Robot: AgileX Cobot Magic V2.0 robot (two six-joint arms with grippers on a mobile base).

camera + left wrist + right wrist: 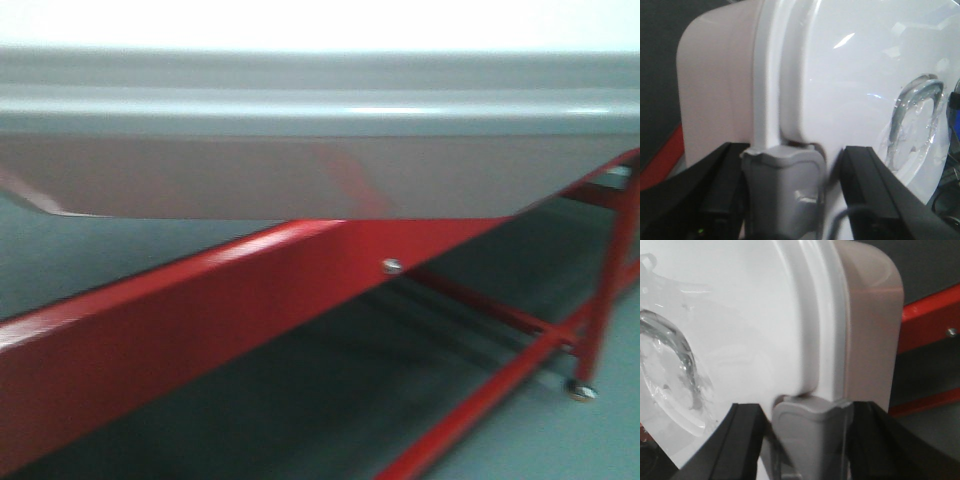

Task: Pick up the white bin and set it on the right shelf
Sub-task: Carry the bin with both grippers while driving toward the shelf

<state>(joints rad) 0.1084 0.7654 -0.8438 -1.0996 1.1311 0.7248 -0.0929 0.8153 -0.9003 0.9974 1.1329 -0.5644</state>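
Observation:
The white bin (320, 170) fills the top of the front view, its pinkish underside tilted above a red frame. In the left wrist view its glossy lid (850, 75) with the recessed handle (917, 115) faces me. My left gripper (796, 152) straddles the grey latch (782, 190) at the bin's end and is shut on the bin: one finger on the tub side, the other on the lid side. My right gripper (806, 410) is shut the same way over the grey latch (810, 440) at the opposite end of the bin (740, 315). The right shelf is out of view.
A red-legged frame (200, 320) runs diagonally under the bin, with a bolt (392, 266) and a round metal foot (580, 390) on grey-green floor. The red frame's bars (927, 320) also lie beyond the bin's right end. Something blue (955, 125) shows at the left wrist view's right edge.

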